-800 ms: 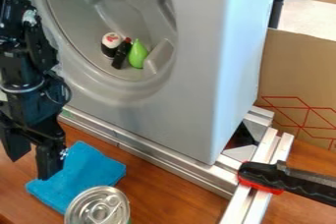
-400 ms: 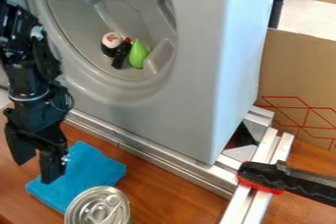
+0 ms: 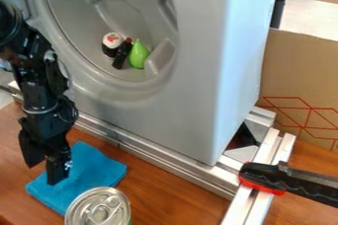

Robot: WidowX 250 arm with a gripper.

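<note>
Hanging at the left edge of the blue cloth (image 3: 96, 169), the tool (image 3: 43, 170) is released, fingers apart. Cloth lies on the table (image 3: 168, 197) between metal rail (image 3: 173, 164) and can (image 3: 99, 210).

Matt blue cloth (image 3: 92, 172); shiny metal can (image 3: 99, 208); smooth wood tabletop (image 3: 161, 189); glossy metal rails (image 3: 178, 164).

Three small items sit together towards eleven o'clock: one white-topped round piece (image 3: 111, 40), one dark elongated piece (image 3: 121, 55) and one green pear-shaped piece (image 3: 139, 56). Towards seven o'clock are one blue cloth (image 3: 86, 172) and one can (image 3: 99, 207); towards four, one black-and-red tool (image 3: 263, 173); towards three, one cardboard panel (image 3: 302, 73).
</note>
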